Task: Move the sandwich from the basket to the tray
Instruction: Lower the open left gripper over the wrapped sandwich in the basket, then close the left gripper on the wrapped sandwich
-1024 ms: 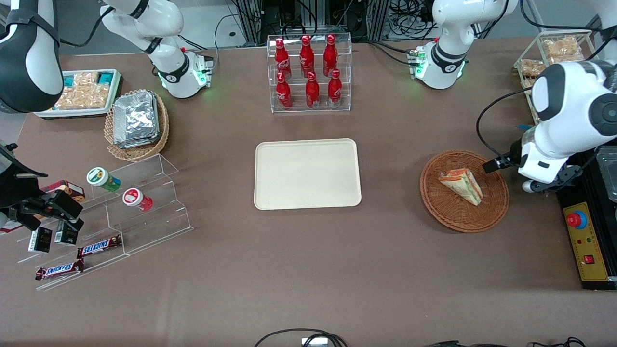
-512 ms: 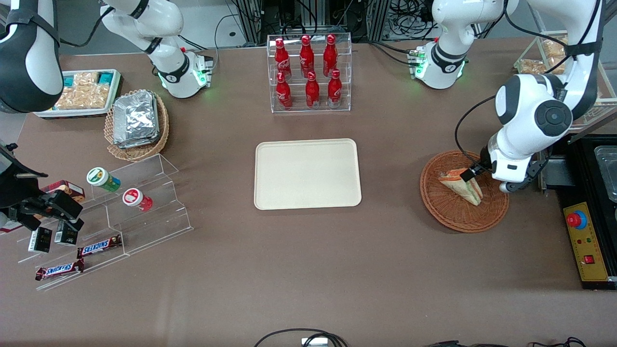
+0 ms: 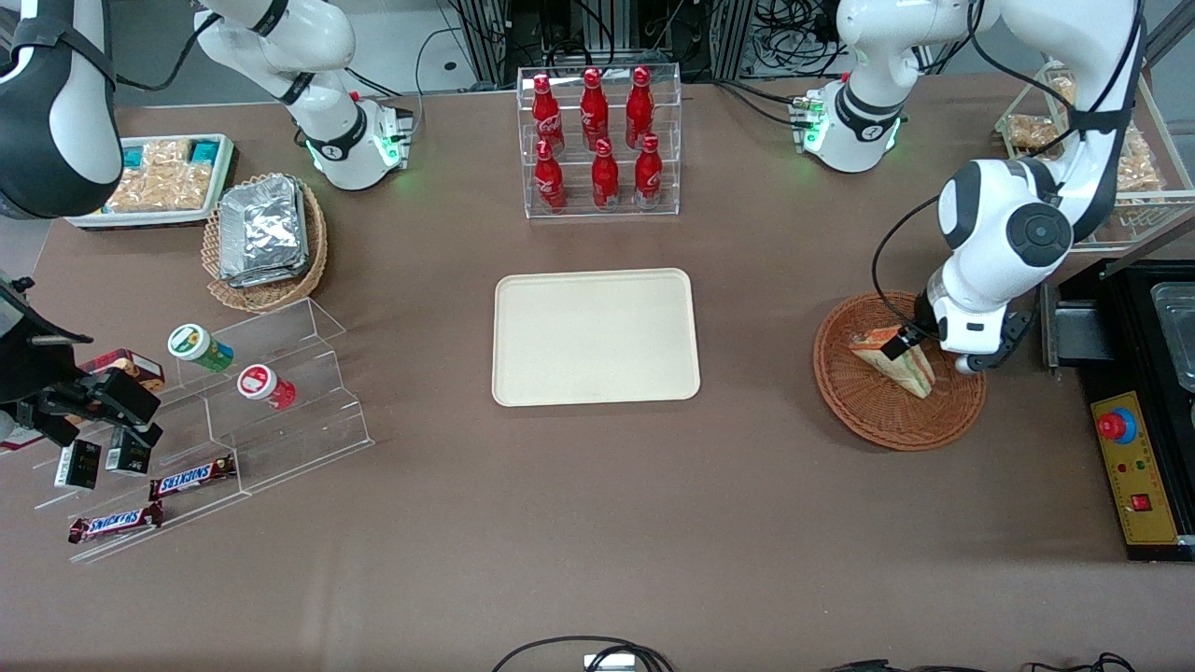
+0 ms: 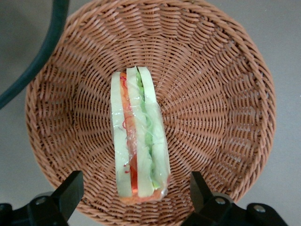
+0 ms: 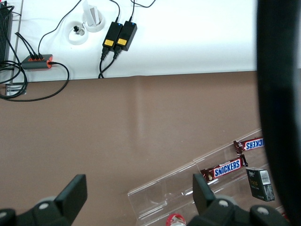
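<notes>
The sandwich [image 3: 913, 373], a pale bread wedge with red, orange and green layers, lies in the reddish-brown wicker basket [image 3: 868, 420] toward the working arm's end of the table. My left gripper [image 3: 934, 355] hovers just above the basket. In the left wrist view the wrapped sandwich [image 4: 138, 146] lies cut edge up in the middle of the basket [image 4: 225, 94]. The gripper [image 4: 135, 188] is open, and its black fingers [image 4: 73, 190] stand wide on either side of the sandwich's end without touching it. The cream tray [image 3: 596, 336] sits bare at the table's middle.
A clear rack of red bottles [image 3: 602, 140] stands farther from the front camera than the tray. A control box with a red button [image 3: 1134, 467] and a wire rack of baked goods [image 3: 1120, 140] flank the basket. Foil packets [image 3: 266, 233] and acrylic snack steps [image 3: 261, 401] lie toward the parked arm's end.
My left gripper has swung from beside the basket, near the control box, to over the sandwich and come lower. The sandwich and basket have not moved.
</notes>
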`<action>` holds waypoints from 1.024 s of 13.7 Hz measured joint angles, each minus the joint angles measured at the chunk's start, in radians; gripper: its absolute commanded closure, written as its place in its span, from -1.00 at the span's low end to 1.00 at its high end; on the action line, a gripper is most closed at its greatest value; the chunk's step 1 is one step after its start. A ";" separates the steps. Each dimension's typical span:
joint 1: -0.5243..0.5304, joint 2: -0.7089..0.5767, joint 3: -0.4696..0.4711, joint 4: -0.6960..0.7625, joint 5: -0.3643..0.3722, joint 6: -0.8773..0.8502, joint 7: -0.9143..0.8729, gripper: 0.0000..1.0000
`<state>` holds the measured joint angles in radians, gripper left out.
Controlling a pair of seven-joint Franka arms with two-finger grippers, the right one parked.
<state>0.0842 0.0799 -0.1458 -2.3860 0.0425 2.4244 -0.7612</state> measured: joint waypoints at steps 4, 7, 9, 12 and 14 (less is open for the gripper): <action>0.001 0.032 0.004 -0.016 0.000 0.048 -0.004 -1.00; 0.002 0.058 0.008 -0.027 0.000 0.090 -0.006 -0.99; 0.002 0.074 0.012 -0.028 0.000 0.107 -0.006 -0.60; 0.002 0.090 0.015 -0.029 0.000 0.125 -0.011 0.85; 0.002 0.092 0.015 -0.029 0.000 0.128 -0.033 0.96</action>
<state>0.0865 0.1718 -0.1308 -2.4145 0.0425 2.5527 -0.7938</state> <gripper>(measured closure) 0.485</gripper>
